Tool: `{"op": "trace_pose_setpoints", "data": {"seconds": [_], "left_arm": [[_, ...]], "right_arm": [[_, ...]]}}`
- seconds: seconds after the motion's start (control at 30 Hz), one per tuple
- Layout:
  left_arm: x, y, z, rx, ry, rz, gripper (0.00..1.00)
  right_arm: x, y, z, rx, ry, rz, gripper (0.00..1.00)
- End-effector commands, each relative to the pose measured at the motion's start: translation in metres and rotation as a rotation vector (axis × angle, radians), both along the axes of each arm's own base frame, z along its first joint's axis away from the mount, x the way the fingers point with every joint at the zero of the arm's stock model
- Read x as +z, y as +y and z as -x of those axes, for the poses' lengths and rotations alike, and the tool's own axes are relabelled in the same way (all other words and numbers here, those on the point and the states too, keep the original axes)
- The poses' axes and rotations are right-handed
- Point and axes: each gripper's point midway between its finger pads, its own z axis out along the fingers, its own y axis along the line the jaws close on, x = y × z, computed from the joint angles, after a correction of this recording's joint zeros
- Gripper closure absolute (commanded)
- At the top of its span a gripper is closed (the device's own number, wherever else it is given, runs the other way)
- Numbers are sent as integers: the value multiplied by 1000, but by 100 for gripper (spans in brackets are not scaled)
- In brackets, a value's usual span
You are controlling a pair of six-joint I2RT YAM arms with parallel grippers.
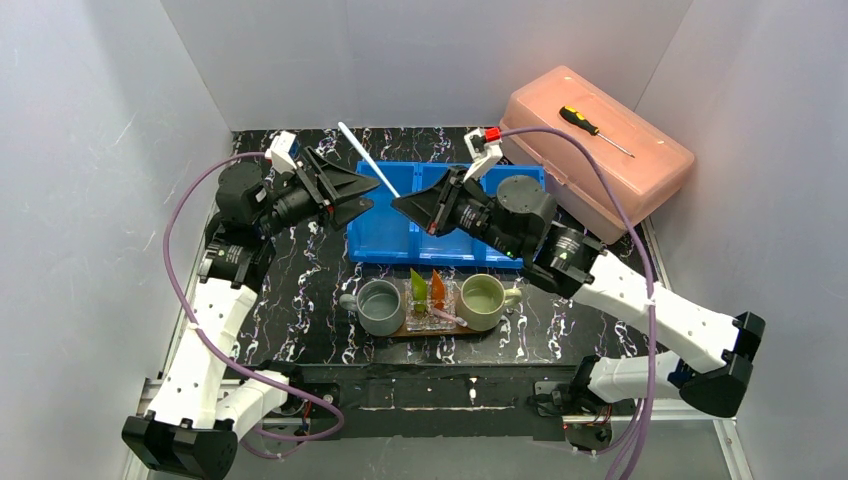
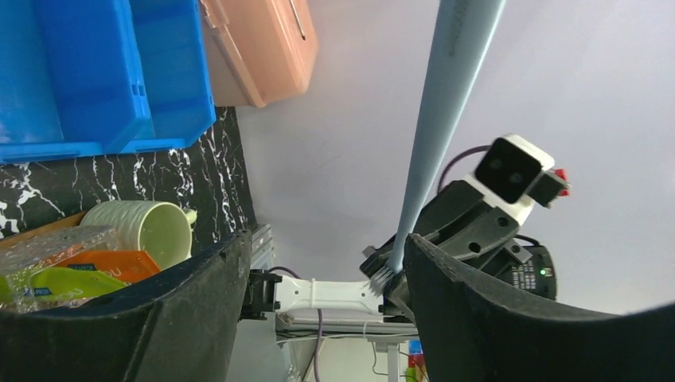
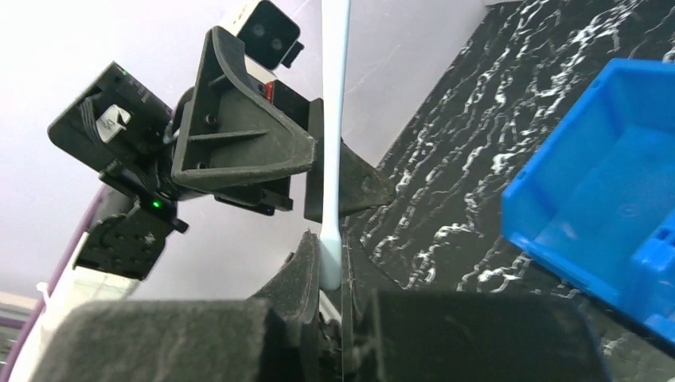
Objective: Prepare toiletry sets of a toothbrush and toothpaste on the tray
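We see the right pincer (image 3: 330, 259) clamped on the lower end of a thin whitish toothbrush (image 3: 334, 119), which stands up between its fingers. The left pincer (image 2: 325, 247) faces it tip to tip with its jaws standing apart. The toothbrush passes close along the inner face of one finger, and we cannot tell whether it touches. Its bristles show at that finger's tip.

From above, both pincers meet in the air over the left part of the blue bin (image 1: 380, 243), and the toothbrush slants up and away to the left from the right pincer's tip.

Nearer the arm bases, the brown tray (image 1: 470, 332) lies on the dark marbled desk (image 1: 300, 300). A grey mug (image 1: 380, 306) stands at its left end and a pale green mug (image 1: 482, 300) at its right. Between them a clear holder (image 1: 430, 312) carries a green tube (image 1: 418, 283) and an orange tube (image 1: 438, 288), side by side.

At the far right a pink box (image 1: 600, 170) bears a screwdriver (image 1: 595, 131).
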Motion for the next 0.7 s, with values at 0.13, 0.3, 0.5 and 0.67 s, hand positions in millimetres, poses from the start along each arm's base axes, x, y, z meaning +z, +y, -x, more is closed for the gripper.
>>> {"op": "trace_pose_setpoints", "data": {"seconds": [0.13, 0.3, 0.5, 0.67], "left_arm": [[12, 2, 16, -48, -67, -93, 30], [21, 1, 18, -64, -83, -93, 28], [26, 3, 18, -54, -89, -118, 27], [20, 4, 13, -43, -59, -138, 26]], "right_arm": [[13, -31, 13, 46, -180, 270, 99], [-7, -37, 13, 74, -192, 404, 99], [-19, -39, 16, 110, -216, 479, 99], [-10, -40, 21, 134, -262, 453, 99]]}}
